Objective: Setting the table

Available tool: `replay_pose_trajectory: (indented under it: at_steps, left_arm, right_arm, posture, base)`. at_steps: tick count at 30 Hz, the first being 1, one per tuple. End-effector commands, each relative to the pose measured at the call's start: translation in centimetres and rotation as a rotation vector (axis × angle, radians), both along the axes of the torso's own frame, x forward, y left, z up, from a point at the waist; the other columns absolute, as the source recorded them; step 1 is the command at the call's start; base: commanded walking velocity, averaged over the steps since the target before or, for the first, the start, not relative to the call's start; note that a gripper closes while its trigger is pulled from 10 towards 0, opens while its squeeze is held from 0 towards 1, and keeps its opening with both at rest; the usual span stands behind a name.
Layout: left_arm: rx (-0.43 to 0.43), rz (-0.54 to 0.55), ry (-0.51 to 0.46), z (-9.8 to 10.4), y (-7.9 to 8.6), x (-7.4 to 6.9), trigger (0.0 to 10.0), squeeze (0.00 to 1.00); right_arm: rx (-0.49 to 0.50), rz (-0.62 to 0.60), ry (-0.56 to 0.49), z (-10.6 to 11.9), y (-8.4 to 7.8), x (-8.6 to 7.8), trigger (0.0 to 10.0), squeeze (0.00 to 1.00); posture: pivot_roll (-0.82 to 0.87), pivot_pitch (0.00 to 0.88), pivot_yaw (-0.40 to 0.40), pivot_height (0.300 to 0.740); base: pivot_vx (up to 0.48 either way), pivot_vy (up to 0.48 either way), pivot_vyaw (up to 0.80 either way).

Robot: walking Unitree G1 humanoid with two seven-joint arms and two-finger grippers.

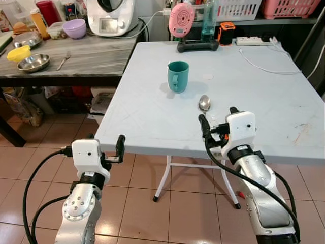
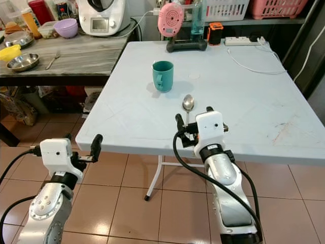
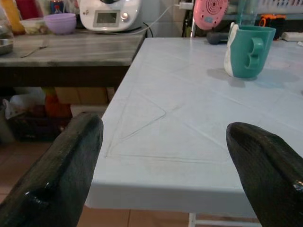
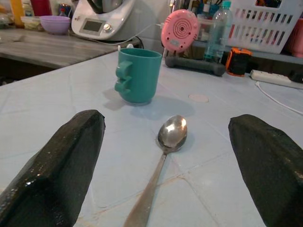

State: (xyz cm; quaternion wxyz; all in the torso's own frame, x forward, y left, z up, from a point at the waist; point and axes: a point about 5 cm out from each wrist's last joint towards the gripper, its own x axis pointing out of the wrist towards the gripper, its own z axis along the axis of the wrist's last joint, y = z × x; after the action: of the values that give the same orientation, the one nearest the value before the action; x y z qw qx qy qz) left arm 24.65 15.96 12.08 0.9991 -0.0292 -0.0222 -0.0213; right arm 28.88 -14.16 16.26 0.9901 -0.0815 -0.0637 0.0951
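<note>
A teal mug (image 1: 177, 76) stands upright near the middle of the pale folding table (image 1: 152, 122). Just in front of it a metal spoon (image 1: 204, 103) lies flat, its handle pointing toward the near edge. My right gripper (image 1: 218, 118) hovers low over that handle end, open, with the spoon (image 4: 171, 132) lying below its fingers (image 4: 61, 161) and nothing held. Lower down, my left gripper (image 1: 105, 146) sits just off the table's near left corner, open and empty, facing the table edge (image 3: 161, 189) with the mug (image 3: 248, 52) beyond.
A dark wooden side table (image 1: 91, 56) at the left carries steel bowls (image 1: 33, 62), a yellow bowl (image 1: 19, 53), a purple bowl (image 1: 74, 28), a fork (image 1: 64, 60) and a white appliance (image 1: 110, 18). A pink fan (image 1: 181, 19), a bottle and a power strip (image 1: 254, 40) with its cable line the far edge.
</note>
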Motion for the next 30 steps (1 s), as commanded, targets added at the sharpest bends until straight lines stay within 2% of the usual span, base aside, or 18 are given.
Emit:
replay_pose_trajectory:
  at_steps: [1,18,19,20,23,28,30]
  left_arm:
    - [0.011,0.016,-0.004,0.1,0.4,0.1,10.0,0.0]
    - [0.011,0.016,-0.004,0.1,0.4,0.1,10.0,0.0]
    - [0.012,0.017,-0.007,0.1,0.4,0.1,10.0,0.0]
    - [0.013,0.018,-0.004,-0.2,0.3,0.2,10.0,0.0]
    - [0.018,0.015,-0.003,-0.4,0.1,0.4,10.0,0.0]
    - [0.02,0.019,-0.007,-0.2,0.4,0.7,10.0,0.0]
    - [0.02,0.015,-0.006,-0.2,0.3,0.7,10.0,0.0]
  right_arm:
    - [0.009,-0.004,-0.002,0.1,0.1,0.1,10.0,0.0]
    - [0.009,-0.004,-0.002,0.1,0.1,0.1,10.0,0.0]
    - [0.013,-0.005,0.0,0.1,0.0,0.1,10.0,0.0]
    - [0.038,-0.005,0.024,-0.3,0.1,0.0,10.0,0.0]
    - [0.069,-0.003,0.057,-0.8,0.3,0.0,10.0,0.0]
    - [0.011,-0.038,0.044,-0.9,0.3,0.3,10.0,0.0]
    - [0.024,-0.036,0.043,-1.2,0.4,0.2,10.0,0.0]
  posture:
    - [-0.1,0.088,0.084,0.74]
    - [-0.1,0.088,0.084,0.74]
    - [0.0,0.0,0.0,0.74]
    - [-0.1,0.062,0.086,0.74]
    - [-0.1,0.071,0.09,0.74]
    - [-0.1,0.077,0.097,0.74]
    - [-0.1,0.075,0.103,0.74]
  base:
    - [0.0,0.0,0.0]
    - [0.0,0.0,0.0]
    - [0.0,0.0,0.0]
    - [0.0,0.0,0.0]
    - [0.0,0.0,0.0]
    - [0.0,0.0,0.0]
    - [0.0,0.0,0.0]
